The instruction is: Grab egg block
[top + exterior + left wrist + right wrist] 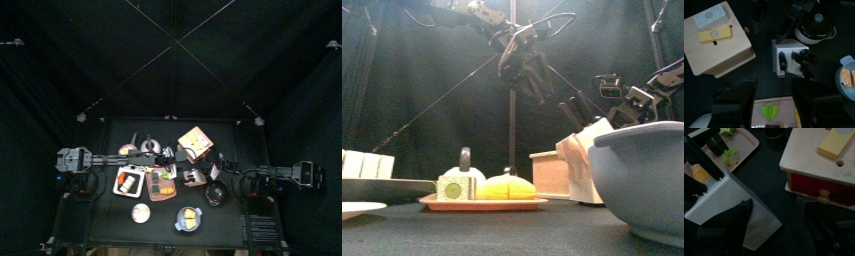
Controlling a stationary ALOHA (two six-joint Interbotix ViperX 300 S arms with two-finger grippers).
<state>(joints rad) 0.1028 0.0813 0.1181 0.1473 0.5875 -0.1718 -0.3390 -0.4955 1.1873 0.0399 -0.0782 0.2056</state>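
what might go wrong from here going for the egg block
The right gripper, jaws wide open, hangs over the white knife block beside the wooden cabinet; coming down here, it could knock either. Things stand crowded, so the jaws may close on a wrong piece, like the yellow block on the cabinet.

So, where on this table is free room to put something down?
Bare table lies at the front-left corner, beside the small white dish, and along the back edge behind the wooden box. The middle is crowded: pot, tray and plates stand close together.
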